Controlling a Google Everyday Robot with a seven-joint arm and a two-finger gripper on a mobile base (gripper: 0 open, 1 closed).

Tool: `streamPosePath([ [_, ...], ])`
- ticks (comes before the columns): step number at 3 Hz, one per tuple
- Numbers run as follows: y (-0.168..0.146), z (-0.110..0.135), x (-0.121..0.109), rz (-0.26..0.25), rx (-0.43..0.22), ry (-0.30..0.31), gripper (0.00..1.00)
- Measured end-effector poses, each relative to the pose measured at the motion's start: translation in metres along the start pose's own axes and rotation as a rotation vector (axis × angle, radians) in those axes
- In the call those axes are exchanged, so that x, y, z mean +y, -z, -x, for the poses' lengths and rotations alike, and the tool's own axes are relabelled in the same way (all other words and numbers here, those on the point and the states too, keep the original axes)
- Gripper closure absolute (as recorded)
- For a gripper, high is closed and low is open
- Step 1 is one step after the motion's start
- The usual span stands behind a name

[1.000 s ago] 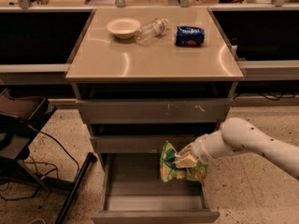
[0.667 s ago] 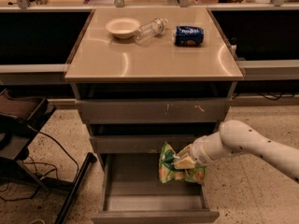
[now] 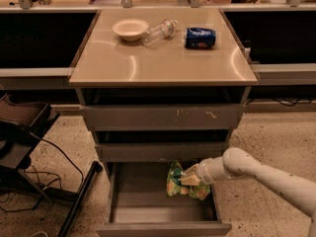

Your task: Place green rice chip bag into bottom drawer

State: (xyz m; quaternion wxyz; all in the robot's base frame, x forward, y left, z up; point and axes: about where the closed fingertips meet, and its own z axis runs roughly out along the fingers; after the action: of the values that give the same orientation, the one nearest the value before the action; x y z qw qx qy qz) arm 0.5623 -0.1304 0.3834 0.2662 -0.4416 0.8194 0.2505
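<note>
Gripper [image 3: 189, 178] moves down above the open bottom drawer [image 3: 148, 204], right rear, jaws clamped on the green rice chip bag [image 3: 174, 182]. Bag hangs over the drawer's back right area. On the tabletop [image 3: 163, 63]: bowl [image 3: 130, 28], tipped water bottle [image 3: 159, 31], blue can [image 3: 200, 37].

Speckled terrazzo floor [image 3: 279, 137] surrounds a glossy tan countertop [image 3: 163, 63], dark chair [image 3: 22, 125] left.
</note>
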Motion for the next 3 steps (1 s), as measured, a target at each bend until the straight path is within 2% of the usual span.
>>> streamPosePath([
  [1, -0.063, -0.048, -0.024, 0.023, -0.008, -0.076, 1.0],
  [2, -0.119, -0.097, -0.044, 0.067, 0.0, -0.166, 1.0],
  [3, -0.12, -0.097, -0.043, 0.069, 0.0, -0.166, 1.0],
])
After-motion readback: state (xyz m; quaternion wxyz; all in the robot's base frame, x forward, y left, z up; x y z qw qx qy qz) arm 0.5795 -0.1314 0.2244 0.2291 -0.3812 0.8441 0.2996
